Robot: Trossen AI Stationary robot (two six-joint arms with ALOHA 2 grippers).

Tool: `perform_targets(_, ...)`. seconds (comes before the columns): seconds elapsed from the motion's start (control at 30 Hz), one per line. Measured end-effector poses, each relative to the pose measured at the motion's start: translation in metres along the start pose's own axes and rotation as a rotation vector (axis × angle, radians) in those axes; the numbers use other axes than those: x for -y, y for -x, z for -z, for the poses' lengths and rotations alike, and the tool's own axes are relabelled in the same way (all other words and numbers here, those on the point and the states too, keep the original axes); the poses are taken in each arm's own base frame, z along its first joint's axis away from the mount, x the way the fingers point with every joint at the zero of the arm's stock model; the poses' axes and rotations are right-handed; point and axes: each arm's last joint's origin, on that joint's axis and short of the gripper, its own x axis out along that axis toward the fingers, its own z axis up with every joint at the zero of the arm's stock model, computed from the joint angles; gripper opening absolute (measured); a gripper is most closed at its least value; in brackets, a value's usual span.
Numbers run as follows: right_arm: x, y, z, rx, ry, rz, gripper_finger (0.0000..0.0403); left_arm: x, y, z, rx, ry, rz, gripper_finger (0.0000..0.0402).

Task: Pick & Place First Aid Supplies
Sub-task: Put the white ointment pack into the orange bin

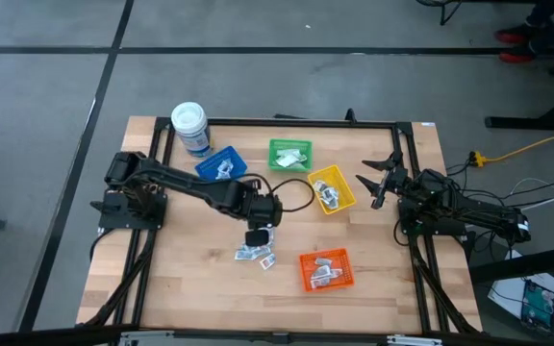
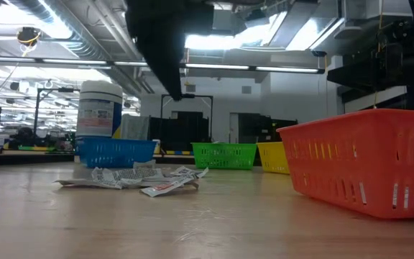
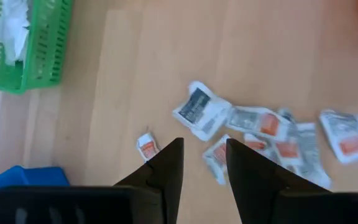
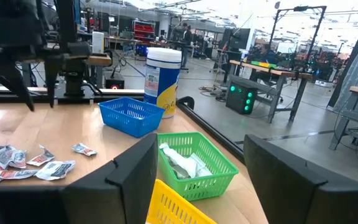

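The first aid supplies (image 1: 256,255) are small flat white packets lying in a loose pile (image 3: 272,134) on the wooden table, left of the orange bin (image 1: 326,270). One small packet (image 3: 146,147) lies apart from the pile. My left gripper (image 1: 258,235) hangs above the pile's far edge, pointing steeply down. In the left wrist view it (image 3: 204,146) is open with nothing between its fingers. My right gripper (image 1: 378,178) waits open at the table's right side, level, with nothing in it (image 4: 201,142). More packets lie in the blue (image 1: 221,164), green (image 1: 289,155), yellow (image 1: 333,188) and orange bins.
A white-lidded round jar with a blue label (image 1: 190,127) stands at the far left behind the blue bin. A black frame (image 1: 277,122) runs along the table's edges. Bare wood (image 1: 190,279) lies left of and in front of the pile.
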Motion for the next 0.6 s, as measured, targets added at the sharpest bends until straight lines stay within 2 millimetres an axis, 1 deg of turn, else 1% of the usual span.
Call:
perform_targets(0.17,0.0,0.0,0.0,0.0,0.0,0.0,0.0236,0.0,-0.022,0.012,0.008,0.016,-0.026,0.0114)
perform_targets(0.3,0.0,0.0,0.0,0.0,0.0,0.0,0.0236,0.0,-0.04,0.027,-0.027,0.015,-0.016,0.0114)
perform_targets(0.37,0.0,0.0,0.0,0.0,0.0,0.0,0.0236,0.0,-0.046,0.033,-0.049,0.006,-0.025,0.0114)
perform_targets(0.47,0.0,0.0,0.0,0.0,0.0,0.0,0.0236,-0.001,-0.051,0.041,-0.08,-0.055,-0.033,0.0114)
perform_targets(0.6,0.0,0.0,0.0,0.0,0.0,0.0,0.0236,-0.002,-0.055,0.045,-0.101,-0.156,-0.015,0.0114)
